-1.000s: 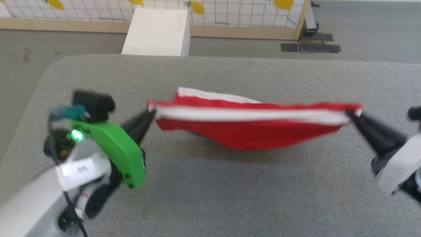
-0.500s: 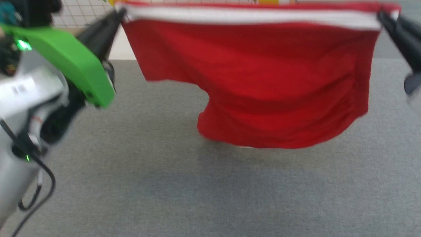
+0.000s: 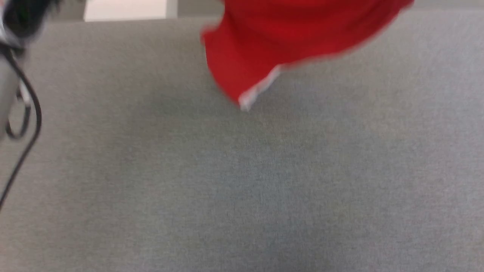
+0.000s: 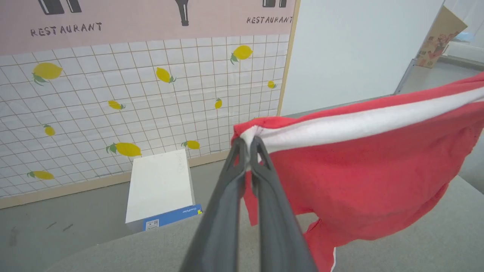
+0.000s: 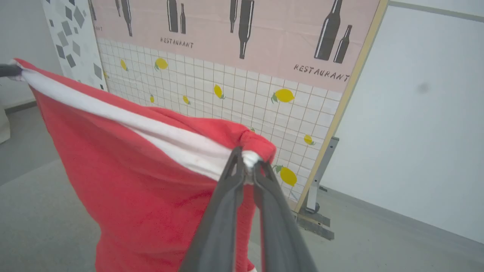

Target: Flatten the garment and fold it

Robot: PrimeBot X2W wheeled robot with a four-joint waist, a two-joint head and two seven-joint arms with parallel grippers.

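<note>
1. Left wrist view: the left claw (image 4: 247,145) is pinched tight on one top corner of the red shorts (image 4: 359,181), right on the white stripe (image 4: 359,124).
2. The right claw (image 5: 247,163) is pinched tight on the other top corner, on the same stripe.
3. The shorts hang between the two claws, up above the grey table (image 3: 242,189). The stripe is pulled straight along the top.
4. The red cloth droops down toward the table. In the head view its low corner has a bit of white edge. It is blurry, so I cannot tell if it touches the table.
5. A black wire (image 3: 38,109) loops over the left side of the table.
6. A white box (image 4: 159,185) stands on the floor past the far edge of the table.
7. A wall with yellow lemons (image 4: 113,94) stands farther back behind the table.
</note>
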